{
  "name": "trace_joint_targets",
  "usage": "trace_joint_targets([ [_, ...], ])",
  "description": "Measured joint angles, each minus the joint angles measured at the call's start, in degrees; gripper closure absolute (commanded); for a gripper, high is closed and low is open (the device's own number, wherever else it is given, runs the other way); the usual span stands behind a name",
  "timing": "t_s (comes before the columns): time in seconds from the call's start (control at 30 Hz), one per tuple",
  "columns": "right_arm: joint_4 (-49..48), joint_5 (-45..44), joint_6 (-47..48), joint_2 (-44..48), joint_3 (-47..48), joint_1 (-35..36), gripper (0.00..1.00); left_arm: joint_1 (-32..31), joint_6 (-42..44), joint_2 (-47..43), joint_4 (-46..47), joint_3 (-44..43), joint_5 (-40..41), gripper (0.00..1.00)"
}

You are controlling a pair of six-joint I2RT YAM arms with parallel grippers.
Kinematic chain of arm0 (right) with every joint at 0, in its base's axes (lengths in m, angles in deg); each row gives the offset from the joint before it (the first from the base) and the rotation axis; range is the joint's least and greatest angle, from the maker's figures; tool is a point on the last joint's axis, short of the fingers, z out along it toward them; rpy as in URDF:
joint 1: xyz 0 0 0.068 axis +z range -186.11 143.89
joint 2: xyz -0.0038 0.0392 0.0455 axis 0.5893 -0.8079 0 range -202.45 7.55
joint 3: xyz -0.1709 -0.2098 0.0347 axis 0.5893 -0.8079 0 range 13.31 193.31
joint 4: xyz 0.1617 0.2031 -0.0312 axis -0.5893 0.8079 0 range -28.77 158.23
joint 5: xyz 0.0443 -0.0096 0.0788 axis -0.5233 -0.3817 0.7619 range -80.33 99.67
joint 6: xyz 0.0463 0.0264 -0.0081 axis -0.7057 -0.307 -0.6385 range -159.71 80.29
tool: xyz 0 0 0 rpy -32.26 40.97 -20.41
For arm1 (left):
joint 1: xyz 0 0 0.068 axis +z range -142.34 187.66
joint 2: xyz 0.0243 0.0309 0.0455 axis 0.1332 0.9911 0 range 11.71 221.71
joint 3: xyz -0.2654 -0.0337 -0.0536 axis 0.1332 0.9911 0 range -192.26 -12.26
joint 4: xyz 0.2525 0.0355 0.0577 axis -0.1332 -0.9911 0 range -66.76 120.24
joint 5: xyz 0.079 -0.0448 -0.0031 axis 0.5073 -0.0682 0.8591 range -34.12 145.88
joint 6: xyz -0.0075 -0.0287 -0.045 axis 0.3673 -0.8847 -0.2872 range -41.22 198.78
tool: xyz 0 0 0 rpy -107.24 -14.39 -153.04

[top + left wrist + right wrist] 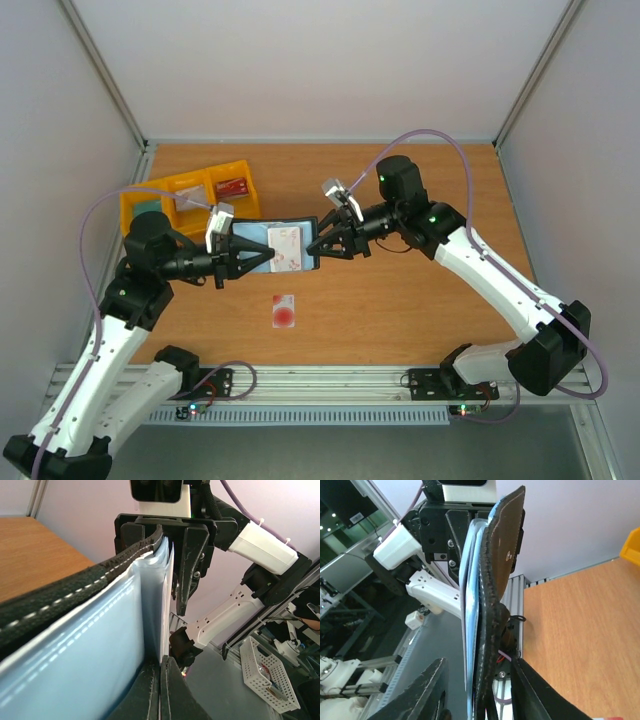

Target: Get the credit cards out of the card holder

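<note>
**Holder pinched in the middle, right claw parted**

We see the left claw (270,255) closed tight at the middle of the holder (258,235). The holder is held open above the table (420,310), between the two arms. The right claw (319,244) straddles the right edge. Its fingers (427,690) are parted and stand off the blue pockets, so we read it as gripping nothing. A white card (288,250) with red marks shows in the holder. The circle card (284,311) lies flat on the table near the holder, towards the bases. Yellow bins (190,195) sit at the far left.
</note>
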Motion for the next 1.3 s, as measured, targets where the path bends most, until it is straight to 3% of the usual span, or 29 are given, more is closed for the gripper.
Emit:
trace_joint_targets([
  [0.1, -0.59, 0.04, -0.55, -0.02, -0.02, 0.37, 0.68, 0.0, -0.59, 0.02, 0.7, 0.33, 0.04, 1.0],
  [0.3, -1.7, -0.13, -1.31, -0.04, -0.04, 1.81, 0.97, 0.0, -0.85, 0.02, 1.09, 0.74, 0.04, 1.0],
  [0.33, -1.84, -0.13, -1.53, -0.04, -0.04, 1.86, 0.99, -0.02, -0.85, 0.02, 1.2, 0.74, -0.02, 1.0],
  [0.87, -0.15, 0.9, 0.57, -0.02, -0.87, -0.22, 0.99, -0.07, 0.48, -0.02, 0.02, 0.63, -0.87, 1.0],
  [0.97, -0.17, 1.07, 0.7, -0.02, -0.87, -0.26, 0.99, -0.07, 0.46, -0.02, 0.26, 0.63, -0.83, 0.88],
  [1.07, -0.09, 1.25, 0.7, -0.02, -0.87, -0.26, 0.99, -0.04, -0.94, -0.02, 1.57, 1.22, -0.63, 0.85],
  [1.13, 0.55, 1.27, 0.74, -0.02, -0.87, -0.26, 0.99, -0.04, -1.79, 0.0, 2.64, 1.75, -0.22, 0.88],
  [1.23, 1.03, 1.33, 0.94, -0.02, -0.87, -0.26, 0.99, 0.04, -2.99, 0.02, 4.07, 2.14, 0.07, 0.99],
  [1.3, 1.4, 1.6, 1.07, -0.02, -0.87, -0.26, 0.99, 0.04, -3.63, 0.02, 5.33, 2.36, 0.04, 1.0],
])
